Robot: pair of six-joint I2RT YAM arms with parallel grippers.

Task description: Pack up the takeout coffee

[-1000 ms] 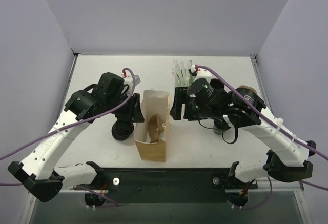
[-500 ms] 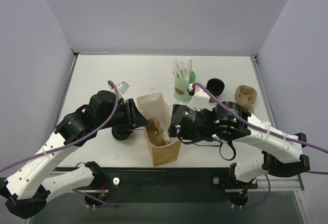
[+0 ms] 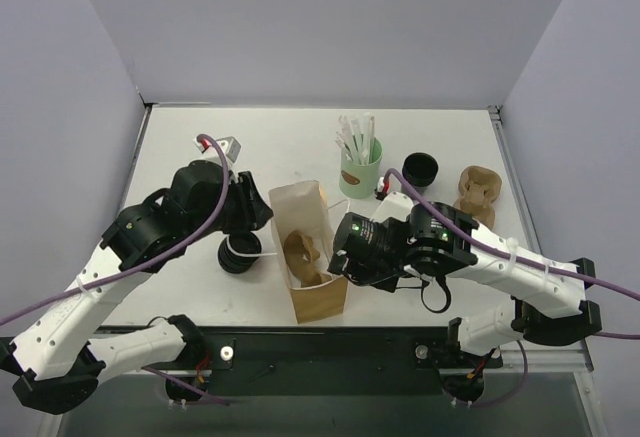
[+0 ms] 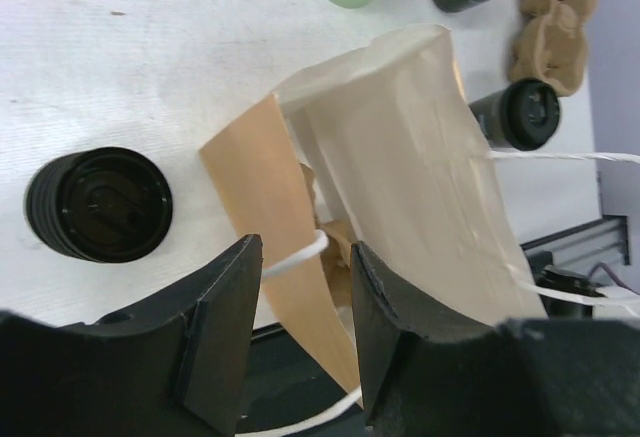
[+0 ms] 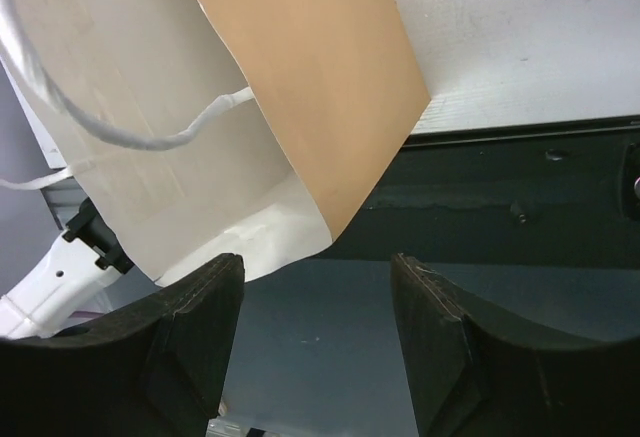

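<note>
Closest to the arm bases, the brown paper bag (image 3: 320,302) stands open-mouthed on the white table (image 3: 180,147), with a moulded pulp cup carrier (image 3: 300,255) inside it. At the bag's right wall, the right gripper (image 5: 315,267) hangs with its fingers spread wide. Its wrist camera shows the bag's lower corner and a white cord handle (image 5: 150,137) beyond them, with nothing caught between. At the bag's left side, the left gripper (image 4: 306,257) has its fingers parted, not clamped. Its wrist camera shows a second cord handle (image 4: 295,250) crossing the gap and meeting one finger's inner face, a detail too small to read from overhead. Just left of the bag sits the stack of ringed black lids (image 3: 238,252).

The takeout coffee (image 4: 525,112), a black cup with its lid on, shows only in the left wrist view. It stands upright on the table to the right of the bag, apart from it, and from overhead the right arm covers that spot. Farther back stands the mint-green cup (image 3: 360,172) holding white straws (image 3: 355,137). To its right is another black cup (image 3: 420,169), and a spare pulp carrier (image 3: 478,192) lies near the table's right edge.
</note>
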